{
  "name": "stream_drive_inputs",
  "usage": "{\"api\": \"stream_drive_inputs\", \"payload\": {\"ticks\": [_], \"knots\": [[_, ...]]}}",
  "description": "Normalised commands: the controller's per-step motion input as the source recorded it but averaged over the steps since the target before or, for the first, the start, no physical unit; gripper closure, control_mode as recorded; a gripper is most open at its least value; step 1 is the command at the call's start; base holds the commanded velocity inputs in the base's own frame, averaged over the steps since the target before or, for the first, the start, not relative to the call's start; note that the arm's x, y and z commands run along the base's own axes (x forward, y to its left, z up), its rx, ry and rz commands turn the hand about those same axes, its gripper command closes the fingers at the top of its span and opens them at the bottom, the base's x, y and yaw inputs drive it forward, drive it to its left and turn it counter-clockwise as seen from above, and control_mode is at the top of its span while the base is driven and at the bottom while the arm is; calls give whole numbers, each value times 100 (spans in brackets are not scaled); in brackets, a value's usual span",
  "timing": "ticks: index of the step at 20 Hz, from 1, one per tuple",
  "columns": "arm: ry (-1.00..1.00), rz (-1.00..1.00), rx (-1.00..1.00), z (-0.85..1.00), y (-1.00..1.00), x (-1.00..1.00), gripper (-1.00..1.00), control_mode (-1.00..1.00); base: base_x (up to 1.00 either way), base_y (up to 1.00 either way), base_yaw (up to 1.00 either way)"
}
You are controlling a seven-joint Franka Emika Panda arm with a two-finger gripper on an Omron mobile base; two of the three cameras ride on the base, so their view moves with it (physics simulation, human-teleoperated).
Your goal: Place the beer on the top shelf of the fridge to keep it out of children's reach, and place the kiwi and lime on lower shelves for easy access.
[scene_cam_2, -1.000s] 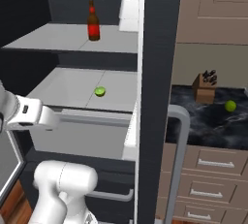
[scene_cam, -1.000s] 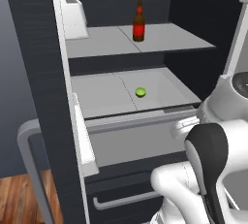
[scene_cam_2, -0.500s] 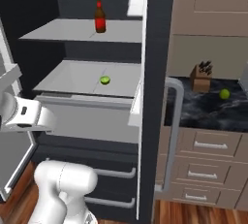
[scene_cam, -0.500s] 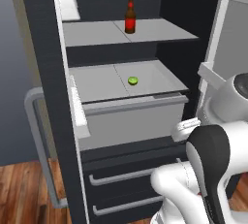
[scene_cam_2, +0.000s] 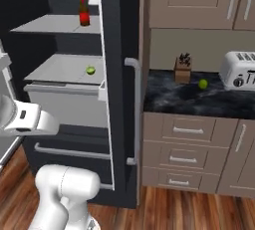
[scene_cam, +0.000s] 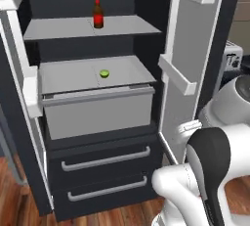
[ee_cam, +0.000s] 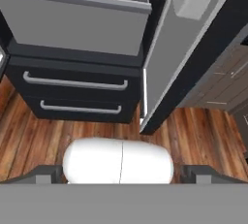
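1. In the hand view the gripper [ee_cam: 121, 172] has its two dark finger tips [ee_cam: 46, 172] set as wide apart as they go, one at each lower corner, with nothing between them and nothing touching them. It looks down at the wood floor [ee_cam: 193, 136] in front of the fridge.
2. The fridge [scene_cam: 146, 39] stands open, its doors swung out to both sides. Its white door bins [scene_cam: 178, 73] hang on the inner faces of both doors.
3. The beer [scene_cam: 98, 12] stands upright on the top shelf [scene_cam: 53, 29], near the centre seam and towards the back. In the right base view the same bottle [scene_cam_2: 84, 12] shows past the door edge.
4. On the lower shelves [scene_cam: 63, 76], a small green fruit [scene_cam: 104, 73] lies on the slab just above the grey drawer front [scene_cam: 97, 112], close to the seam. It is too small to tell whether its face is flat or round; from its place I take it for the kiwi.
5. The lime [scene_cam_2: 202, 83] lies outside the fridge on the dark counter [scene_cam_2: 169, 99], between a knife block [scene_cam_2: 183, 68] and a white toaster [scene_cam_2: 239, 72], apart from both.
6. Below the grey drawer, two black drawers [ee_cam: 77, 92] with bar handles are shut.
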Motion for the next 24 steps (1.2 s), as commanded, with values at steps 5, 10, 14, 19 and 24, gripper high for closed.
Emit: {"api": "stream_drive_inputs", "payload": {"ticks": [5,10,14,19,24], "knots": [[0,0,0,0,0,0,-100,100,-19,-94,-4],[0,0,0,0,0,0,-100,100,-2,-97,-4],[0,0,0,0,0,0,-100,100,0,-92,-3],[0,0,0,0,0,0,-100,100,1,-82,-1],[0,0,0,0,0,0,-100,100,31,-41,0]]}}
